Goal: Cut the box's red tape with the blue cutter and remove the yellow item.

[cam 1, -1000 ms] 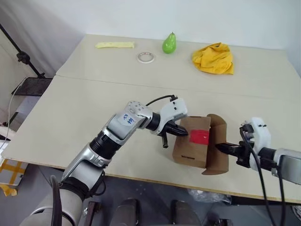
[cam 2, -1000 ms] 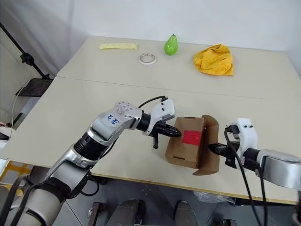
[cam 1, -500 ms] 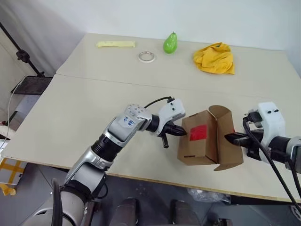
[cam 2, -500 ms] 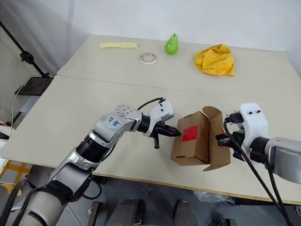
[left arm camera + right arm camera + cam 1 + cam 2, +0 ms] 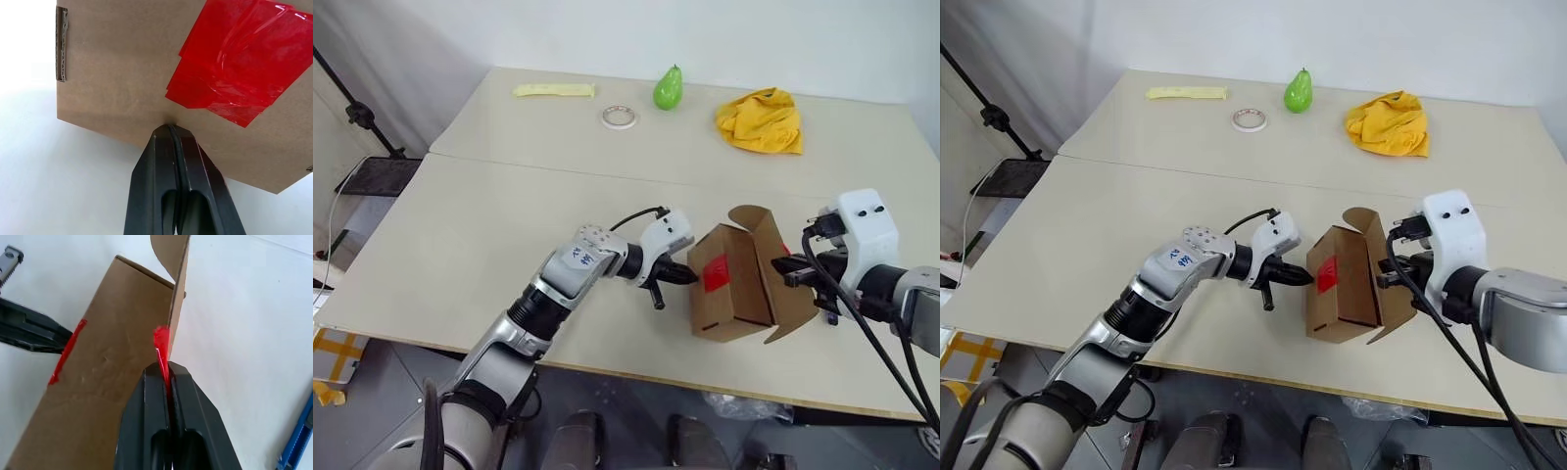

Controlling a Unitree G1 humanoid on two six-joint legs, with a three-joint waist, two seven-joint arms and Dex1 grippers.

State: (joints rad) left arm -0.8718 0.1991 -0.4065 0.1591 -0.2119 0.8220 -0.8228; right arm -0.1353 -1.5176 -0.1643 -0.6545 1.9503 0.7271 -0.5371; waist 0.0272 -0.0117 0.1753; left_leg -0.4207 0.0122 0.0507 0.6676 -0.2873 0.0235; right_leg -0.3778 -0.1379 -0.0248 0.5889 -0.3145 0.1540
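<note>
While the right gripper pinches the small brown cardboard box's open flap beside torn bright red tape, lifting the box tilted near the table's front, left gripper, fingers together, touches its taped face; slim blue cutter lies beside

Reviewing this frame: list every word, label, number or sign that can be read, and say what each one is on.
White sticker on the left arm: blue handwritten marks, too small and blurred to read.
Box, red tape, tape roll, blue cutter: no text visible on any of them.
No other writing can be made out.
</note>
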